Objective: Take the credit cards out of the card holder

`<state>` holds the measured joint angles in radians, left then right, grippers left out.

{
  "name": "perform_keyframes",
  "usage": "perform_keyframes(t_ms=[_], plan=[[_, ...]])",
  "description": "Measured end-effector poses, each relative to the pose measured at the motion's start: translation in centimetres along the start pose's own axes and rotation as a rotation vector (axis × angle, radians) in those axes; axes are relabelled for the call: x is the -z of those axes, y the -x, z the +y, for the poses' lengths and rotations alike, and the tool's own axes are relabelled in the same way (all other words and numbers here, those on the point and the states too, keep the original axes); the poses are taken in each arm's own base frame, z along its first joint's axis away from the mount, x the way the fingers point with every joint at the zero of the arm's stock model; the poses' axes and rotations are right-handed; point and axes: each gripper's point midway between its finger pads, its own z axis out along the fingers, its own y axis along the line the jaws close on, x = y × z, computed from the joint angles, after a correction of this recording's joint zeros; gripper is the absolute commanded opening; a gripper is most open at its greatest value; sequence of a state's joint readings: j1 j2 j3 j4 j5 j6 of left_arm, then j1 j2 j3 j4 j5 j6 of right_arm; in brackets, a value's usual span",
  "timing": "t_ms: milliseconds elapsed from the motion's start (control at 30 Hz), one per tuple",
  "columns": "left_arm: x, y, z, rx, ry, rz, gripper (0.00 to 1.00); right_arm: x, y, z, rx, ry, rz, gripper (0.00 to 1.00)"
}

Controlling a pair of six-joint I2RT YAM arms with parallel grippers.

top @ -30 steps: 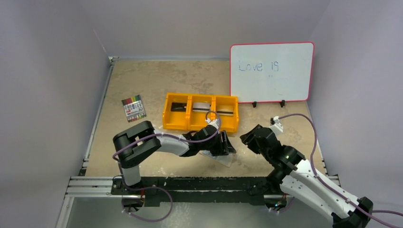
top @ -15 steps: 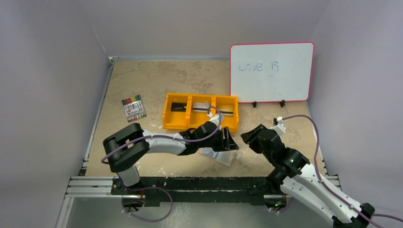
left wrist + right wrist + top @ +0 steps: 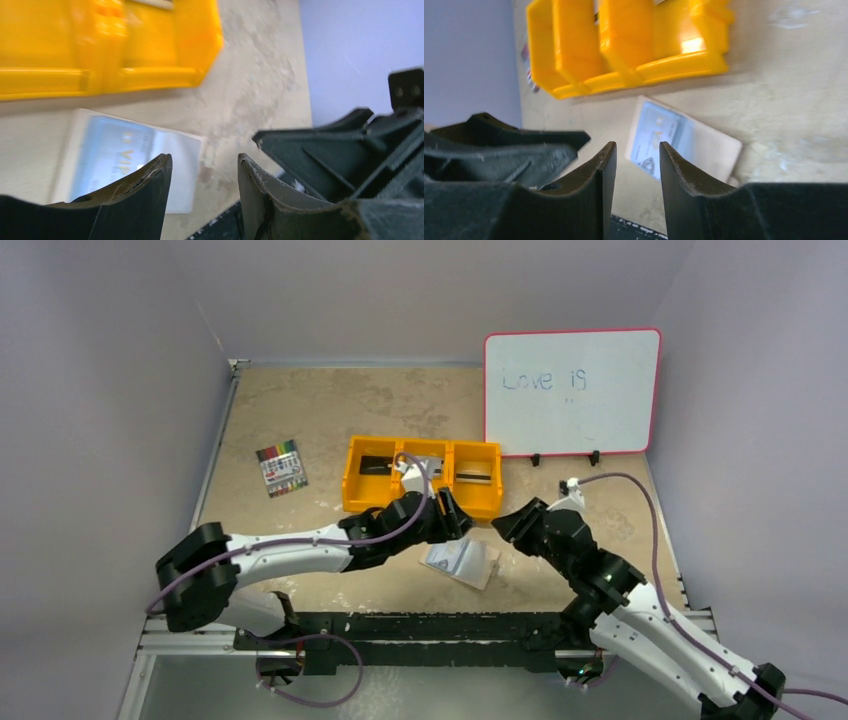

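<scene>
We see the card holder (image 3: 462, 562) flat on the bench (image 3: 300, 420) near its front edge; the left gripper (image 3: 203, 159) and the right gripper (image 3: 638, 146) are both half open and hold nothing.

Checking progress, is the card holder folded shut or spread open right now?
Spread open, it seems: the card holder lies flat on the table with a light blue inner panel facing up.
</scene>
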<state>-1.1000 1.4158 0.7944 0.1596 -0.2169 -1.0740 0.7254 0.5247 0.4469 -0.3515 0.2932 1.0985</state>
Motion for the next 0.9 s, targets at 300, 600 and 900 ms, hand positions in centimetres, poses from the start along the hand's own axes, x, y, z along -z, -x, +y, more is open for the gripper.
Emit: perform_keyframes(t_ms=[300, 600, 900], plan=[[3.4, 3.1, 8.2, 0.035, 0.389, -0.197, 0.50, -4.4, -6.5, 2.2, 0.145, 0.114, 0.291, 0.32], [3.5, 1.8, 11.5, -0.002, 0.518, -0.176, 0.51, -6.0, -10.7, -1.7, 0.166, -0.035, 0.476, 0.39], [3.7, 1.4, 12.7, -0.024, 0.564, -0.164, 0.51, -8.0, -11.9, -1.6, 0.143, -0.011, 0.519, 0.35]])
